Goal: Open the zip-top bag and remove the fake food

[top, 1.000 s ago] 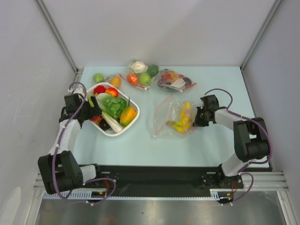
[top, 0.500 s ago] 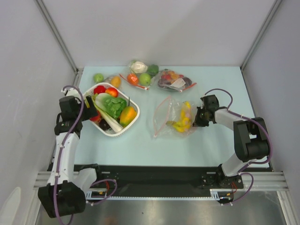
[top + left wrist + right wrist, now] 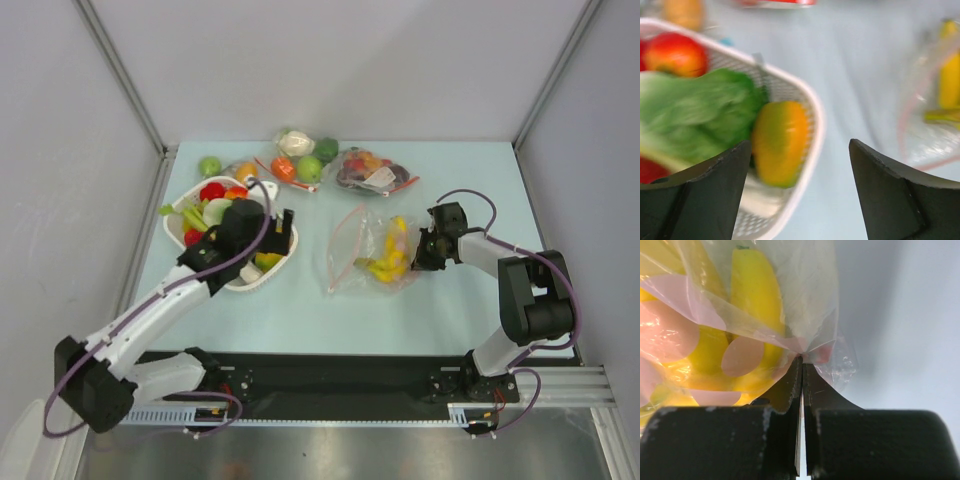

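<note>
Right pincer (image 3: 801, 361) pinches 1 zip-top bag (image 3: 346, 243) holding 1 banana bunch (image 3: 393, 254); left pincer (image 3: 800, 146) gapes wide.

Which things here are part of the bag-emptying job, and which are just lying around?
Job: zip-top bag, pinched by the shut right gripper; banana bunch inside it; lettuce and orange-yellow fruit in the white basket.
Lying about: labelled bag of dark purple items; cauliflower bag; loose green apple.
</note>
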Tool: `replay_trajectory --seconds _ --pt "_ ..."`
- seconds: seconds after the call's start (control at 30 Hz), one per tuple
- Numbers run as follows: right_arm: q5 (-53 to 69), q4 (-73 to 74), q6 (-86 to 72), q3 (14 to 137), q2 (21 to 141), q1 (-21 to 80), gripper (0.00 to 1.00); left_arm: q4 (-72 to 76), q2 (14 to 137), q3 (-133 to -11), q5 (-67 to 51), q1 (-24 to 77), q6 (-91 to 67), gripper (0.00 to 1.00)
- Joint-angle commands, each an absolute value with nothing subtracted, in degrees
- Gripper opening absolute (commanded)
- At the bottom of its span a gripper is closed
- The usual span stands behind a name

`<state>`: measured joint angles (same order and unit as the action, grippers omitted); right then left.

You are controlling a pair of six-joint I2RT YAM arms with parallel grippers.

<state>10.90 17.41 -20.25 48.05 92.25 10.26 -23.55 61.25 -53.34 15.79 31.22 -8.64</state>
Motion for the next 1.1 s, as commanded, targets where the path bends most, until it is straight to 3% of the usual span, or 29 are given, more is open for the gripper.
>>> replay_trajectory --seconds 0.0,0.2,0.5,0.83,1.07 --pt "10.55 19.6 -19.16 48.96 92.11 9.93 0.0 -16.54 66.77 -56.51 14.09 38.57 -10.72 0.85" --pt "10.37 20.13 -19.07 48.78 91.32 10.02 0.0 -3.26 73.03 -56.24 -6.29 41.75 -11.08 0.78" --pt "9.93 20.74 -19.25 48.69 90.53 10.02 0.0 -3.08 82.61 -60.47 -18.01 41.84 -4.75 0.57" --pt "9.49 21.45 -19.07 48.16 89.74 10.02 0.0 1.39 87.8 -59.5 -18.02 41.66 -2.03 0.55" --pt "9.49 21.36 -19.16 47.99 89.74 9.93 0.0 3.95 91.05 -59.06 -22.84 41.75 1.76 0.6"
